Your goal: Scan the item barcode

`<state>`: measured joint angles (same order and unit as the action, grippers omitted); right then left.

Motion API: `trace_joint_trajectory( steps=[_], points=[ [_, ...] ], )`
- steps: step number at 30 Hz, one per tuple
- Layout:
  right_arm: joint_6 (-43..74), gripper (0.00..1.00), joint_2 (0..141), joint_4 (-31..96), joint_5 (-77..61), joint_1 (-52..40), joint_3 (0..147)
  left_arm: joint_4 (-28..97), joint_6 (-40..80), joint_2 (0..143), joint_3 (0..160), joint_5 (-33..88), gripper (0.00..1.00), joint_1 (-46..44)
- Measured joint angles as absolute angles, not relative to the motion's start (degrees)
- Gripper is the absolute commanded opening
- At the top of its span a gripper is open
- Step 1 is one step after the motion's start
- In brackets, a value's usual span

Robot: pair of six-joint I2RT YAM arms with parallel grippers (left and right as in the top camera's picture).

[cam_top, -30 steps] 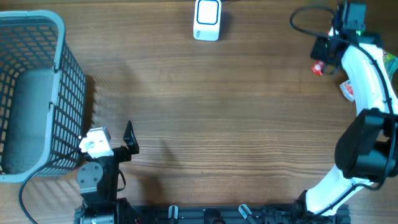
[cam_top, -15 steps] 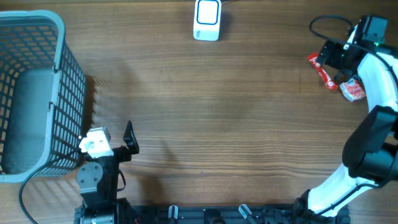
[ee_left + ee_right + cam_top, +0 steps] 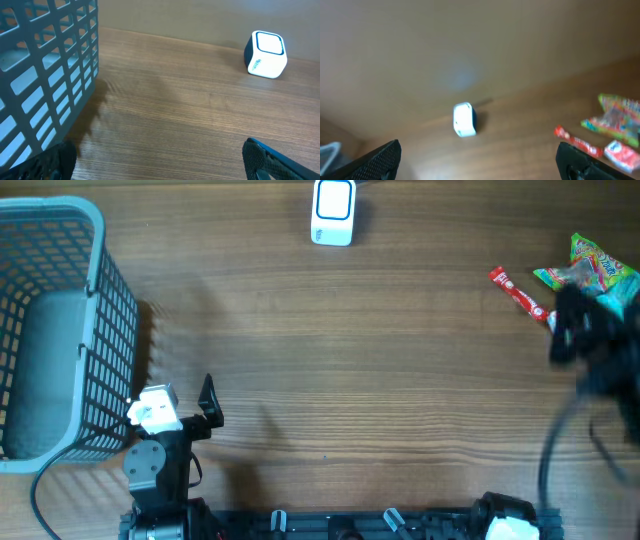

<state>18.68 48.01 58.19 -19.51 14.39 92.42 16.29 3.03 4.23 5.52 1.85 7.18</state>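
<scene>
White scanner [image 3: 333, 210] (one), one grey basket [image 3: 118, 330], three snack packets [image 3: 618, 119]

The tabletop [image 3: 380, 380] is a brown wood-grain surface. A grey-blue lattice basket [image 3: 95, 240] stands at its left edge, and a white scanner [image 3: 333, 212] with a dark blue side sits at the far centre. Near the right edge lie a red stick packet [image 3: 515, 290], a green multicoloured packet [image 3: 595, 268] just beside it, and a small red-and-white packet [image 3: 620, 152].
</scene>
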Motion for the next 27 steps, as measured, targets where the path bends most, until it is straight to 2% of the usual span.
trace_joint_trajectory(
  steps=[4, 12, 20, 27],
  points=[
    [16.40, 1.00, 38.54, 61.23, -19.29, 14.39, 92.40, 16.29, 3.03, 4.23, 5.50, 1.85, 1.00, 7.18],
    [-1.48, 1.00, 27.88, 62.65, -24.49, 14.37, 91.66, 16.29, 3.03, 4.23, 5.50, 1.85, 1.00, 7.18],
    [-10.61, 1.00, 15.11, 36.47, -25.43, 7.20, 71.40, 16.29, 3.03, 4.23, 5.50, 1.85, 1.00, 7.18],
    [-11.25, 1.00, 5.26, 10.48, -25.45, 4.08, 45.78, 16.27, 3.03, 4.23, 5.45, 1.85, 1.00, 7.18]
  ],
)
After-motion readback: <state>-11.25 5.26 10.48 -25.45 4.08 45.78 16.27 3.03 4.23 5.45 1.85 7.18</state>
